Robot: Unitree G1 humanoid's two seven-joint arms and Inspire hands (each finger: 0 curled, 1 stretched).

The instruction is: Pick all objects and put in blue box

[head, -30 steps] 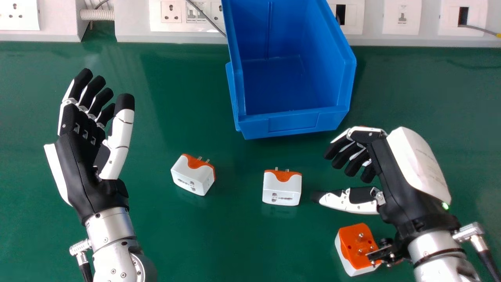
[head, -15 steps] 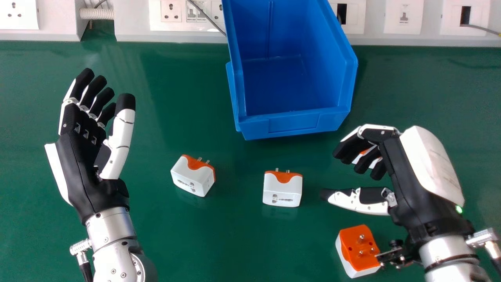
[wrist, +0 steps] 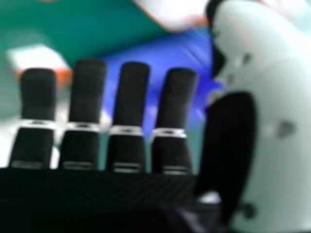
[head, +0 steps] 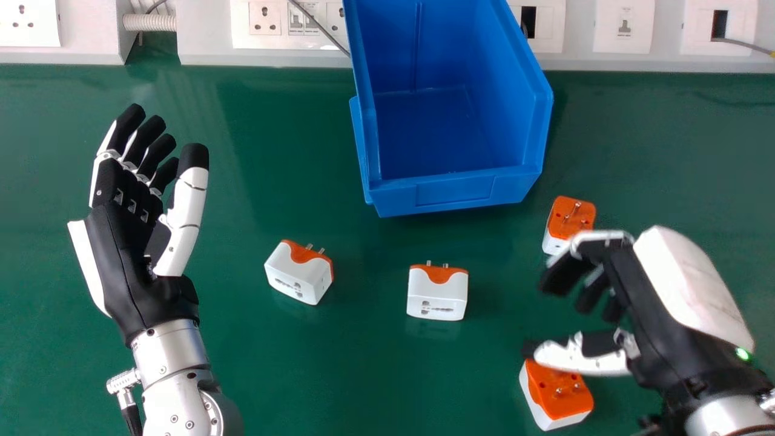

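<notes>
Lengthwise, the blue box (head: 436,133) runs forward and back, low front (head: 454,191) nearest.

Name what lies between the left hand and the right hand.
Between the left hand and right hand, the head view shows two plug adapters on the green table.

Plug adapters (head: 437,293), white and orange: four were counted. Blue box (head: 457,191): there was one. Two of the adapters were partly covered amid blur, so the tally of four was probably, rather than certainly, complete.
</notes>
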